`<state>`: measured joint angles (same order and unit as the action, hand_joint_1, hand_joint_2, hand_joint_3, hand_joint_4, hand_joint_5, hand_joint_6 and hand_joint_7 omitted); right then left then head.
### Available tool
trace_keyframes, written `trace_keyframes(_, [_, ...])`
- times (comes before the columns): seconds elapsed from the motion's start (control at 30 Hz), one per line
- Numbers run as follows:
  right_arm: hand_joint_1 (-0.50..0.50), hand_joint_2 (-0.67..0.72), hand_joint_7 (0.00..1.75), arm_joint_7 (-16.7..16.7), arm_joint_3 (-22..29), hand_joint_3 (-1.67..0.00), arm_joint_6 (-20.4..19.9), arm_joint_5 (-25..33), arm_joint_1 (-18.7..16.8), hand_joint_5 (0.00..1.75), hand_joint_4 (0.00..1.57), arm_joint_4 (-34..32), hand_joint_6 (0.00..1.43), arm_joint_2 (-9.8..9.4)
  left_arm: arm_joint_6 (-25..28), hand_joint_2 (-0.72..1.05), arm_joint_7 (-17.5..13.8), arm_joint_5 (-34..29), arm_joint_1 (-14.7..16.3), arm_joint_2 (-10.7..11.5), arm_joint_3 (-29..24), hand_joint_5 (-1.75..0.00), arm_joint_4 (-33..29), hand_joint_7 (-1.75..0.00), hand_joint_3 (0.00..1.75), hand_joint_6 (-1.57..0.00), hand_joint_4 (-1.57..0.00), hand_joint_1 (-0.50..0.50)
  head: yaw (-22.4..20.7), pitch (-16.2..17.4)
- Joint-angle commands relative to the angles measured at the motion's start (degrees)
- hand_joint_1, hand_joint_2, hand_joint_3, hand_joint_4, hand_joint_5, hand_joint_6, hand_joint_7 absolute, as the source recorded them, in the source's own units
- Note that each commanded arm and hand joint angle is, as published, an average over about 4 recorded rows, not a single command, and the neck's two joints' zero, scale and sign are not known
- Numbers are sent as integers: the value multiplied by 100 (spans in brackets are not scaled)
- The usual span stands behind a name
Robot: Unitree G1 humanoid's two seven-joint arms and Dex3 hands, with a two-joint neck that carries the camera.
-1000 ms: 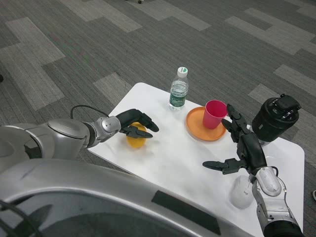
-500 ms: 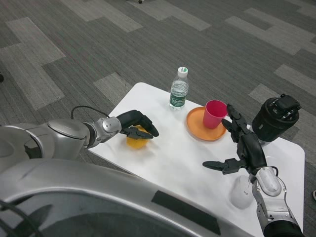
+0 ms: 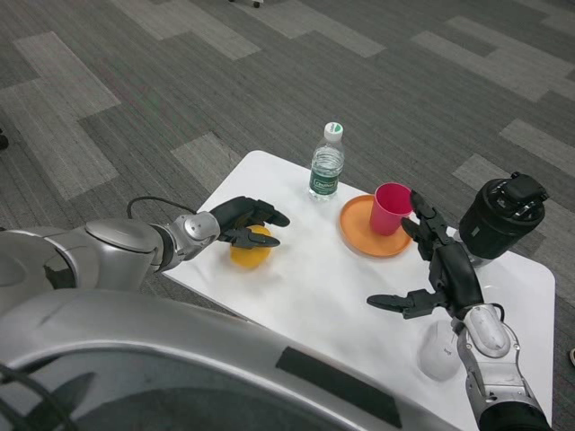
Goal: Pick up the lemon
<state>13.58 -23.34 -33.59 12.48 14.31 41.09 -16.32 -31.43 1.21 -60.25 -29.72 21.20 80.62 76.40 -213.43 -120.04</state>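
The lemon [image 3: 252, 253] is a yellow-orange round fruit near the left edge of the white table [image 3: 305, 287]. My left hand [image 3: 241, 218] is around it: the fingers reach over its top and the thumb lies across its front. The lemon sits low against the table, and whether it touches the surface is unclear. My right hand [image 3: 440, 269] hovers open over the right part of the table, fingers spread, holding nothing.
A clear water bottle [image 3: 326, 163] with a green label stands at the table's far edge. A pink cup [image 3: 390, 208] stands on an orange plate [image 3: 359, 235]. A black round device [image 3: 501, 217] and a white mouse [image 3: 439, 348] are on the right.
The left hand's fingers have risen and straightened over the lemon. The lemon has stayed at about the same height in the picture. The right hand has barely moved.
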Motion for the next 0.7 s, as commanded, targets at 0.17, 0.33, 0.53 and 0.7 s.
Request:
trace_keyframes(0.17, [-4, -3, 0, 4, 9, -40, 46, 53, 98, 48, 0, 57, 0, -3, -48, 105, -20, -31, 6, 56, -354, -21, -130, -5, 9, -45, -32, 50, 0, 0])
trace_keyframes(0.33, [-4, -3, 0, 4, 14, -40, 46, 47, 98, 48, 0, 57, 0, -3, -195, 105, -33, -24, 98, 139, -708, -21, -303, -3, 9, -37, -26, 50, 0, 0])
trace_keyframes(0.53, [-4, -3, 0, 4, 23, -40, 46, 49, 98, 48, 0, 57, 0, -3, -738, 100, -90, -13, 305, 288, -1365, -15, -503, -2, 9, -30, -24, 50, -34, 7])
trace_keyframes(0.7, [-4, -3, 0, 4, 23, -40, 46, 53, 98, 48, 0, 57, 0, -3, -1107, 29, -112, 22, 476, 385, -1883, -10, -591, 0, 9, -27, -16, 50, -60, -1])
